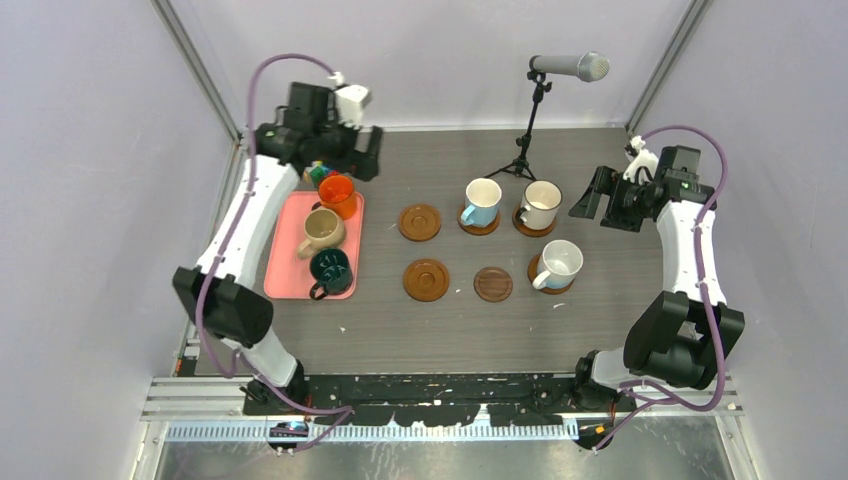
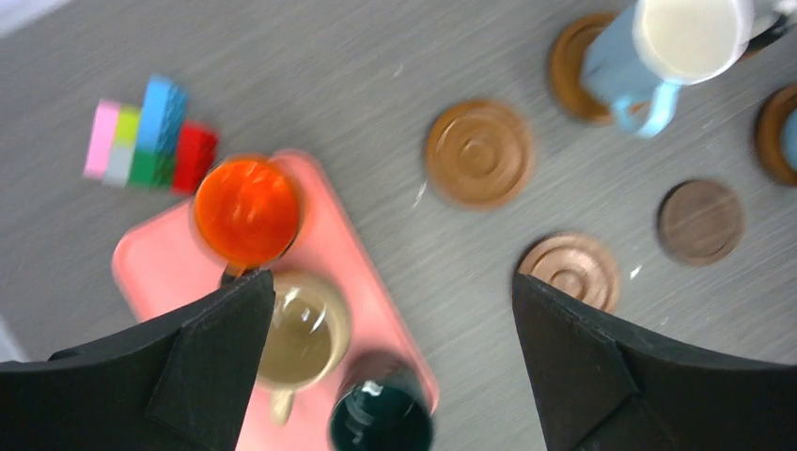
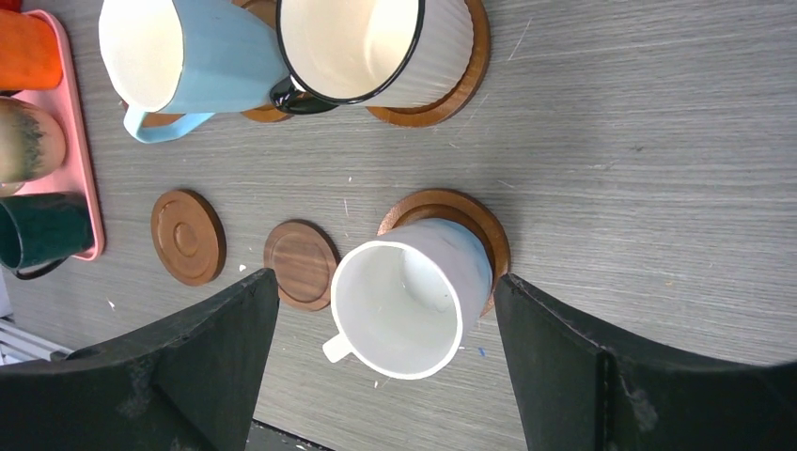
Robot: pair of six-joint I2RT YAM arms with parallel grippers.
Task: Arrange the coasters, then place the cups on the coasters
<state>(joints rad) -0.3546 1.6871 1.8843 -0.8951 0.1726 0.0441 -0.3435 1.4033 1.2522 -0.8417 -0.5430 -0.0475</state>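
Observation:
Three bare coasters lie mid-table (image 1: 420, 221), (image 1: 426, 279), (image 1: 493, 284). Three more hold cups: a light blue one (image 1: 482, 201), a cream one (image 1: 541, 204) and a white one (image 1: 558, 264). The orange cup (image 1: 338, 195), beige cup (image 1: 322, 230) and dark green cup (image 1: 330, 270) stand on the pink tray (image 1: 285, 262). My left gripper (image 1: 352, 158) hangs open and empty above the tray's far end; its wrist view is blurred (image 2: 390, 310). My right gripper (image 1: 592, 196) is open and empty, raised to the right of the white cup (image 3: 404, 310).
A stack of small coloured toy blocks (image 1: 319, 172) sits just beyond the tray, near my left gripper. A microphone on a tripod (image 1: 535, 110) stands at the back centre, behind the blue and cream cups. Grey walls close in both sides.

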